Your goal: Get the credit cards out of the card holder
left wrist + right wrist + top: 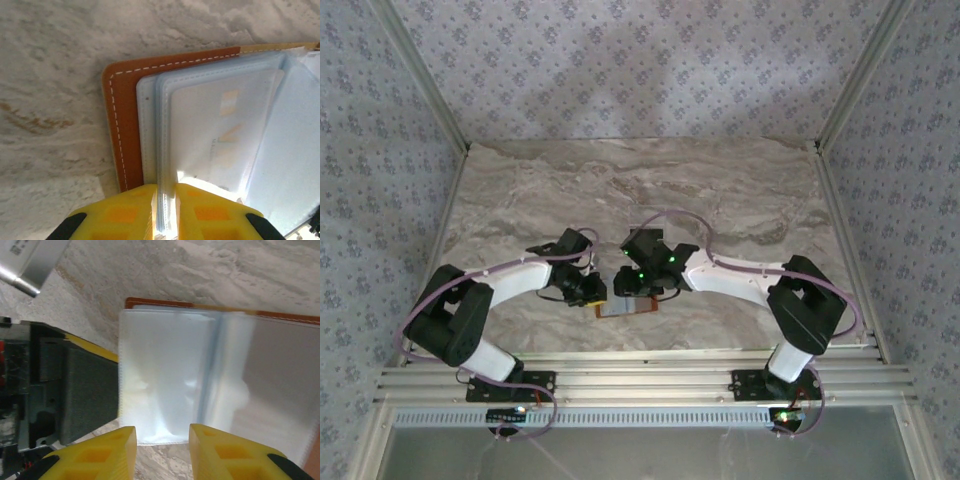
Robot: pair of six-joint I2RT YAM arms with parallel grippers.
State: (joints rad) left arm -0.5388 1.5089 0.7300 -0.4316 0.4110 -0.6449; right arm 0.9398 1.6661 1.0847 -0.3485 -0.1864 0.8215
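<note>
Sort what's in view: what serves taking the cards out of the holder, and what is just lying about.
Job: card holder, lying open; its clear sleeves; whitish card inside one; left gripper, shut on the sleeve edges; right gripper, open at a sleeve.
Just there: marble table; metal rail at its near edge.

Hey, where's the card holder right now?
In the top view, the card holder lies open near the front edge of the table, centre, between the right tool and the left tool, which pinches its clear sleeves.
</note>
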